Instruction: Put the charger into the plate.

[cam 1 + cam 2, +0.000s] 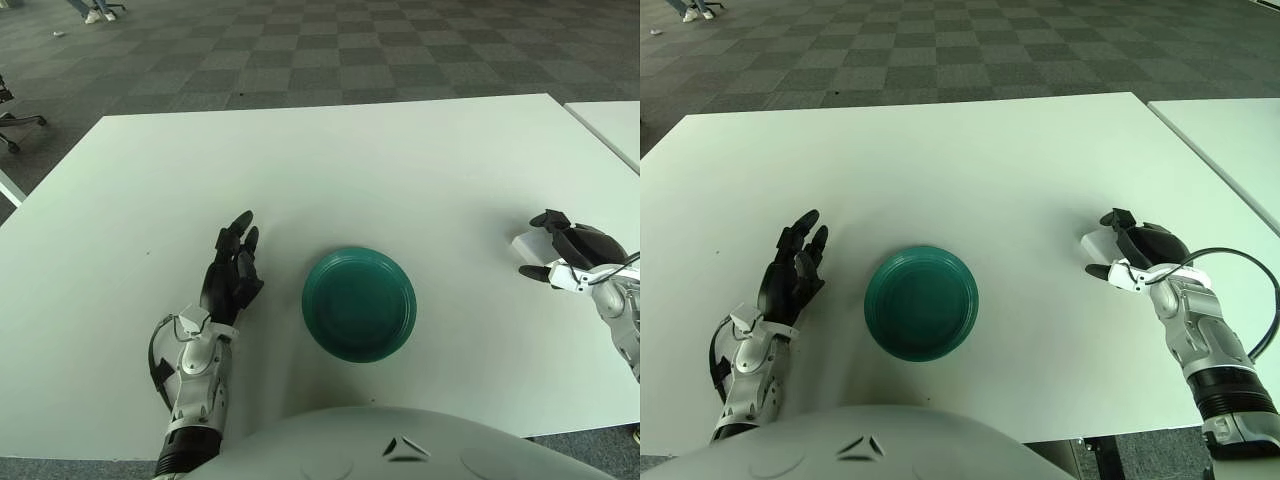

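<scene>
A dark green plate (309,300) sits on the white table (350,170) in front of me, with nothing in it. The white charger (525,241) lies at the right side of the table, well to the right of the plate. My right hand (545,245) is at the charger with its dark fingers (549,218) curled over the top and a finger below it, closing around it. My left hand (235,262) shows just left of the plate, fingers stretched out and holding nothing.
A second white table (610,125) stands to the right across a narrow gap. A black cable (1240,260) loops off my right wrist. Checkered carpet lies beyond the far edge, with a chair base (15,120) at far left.
</scene>
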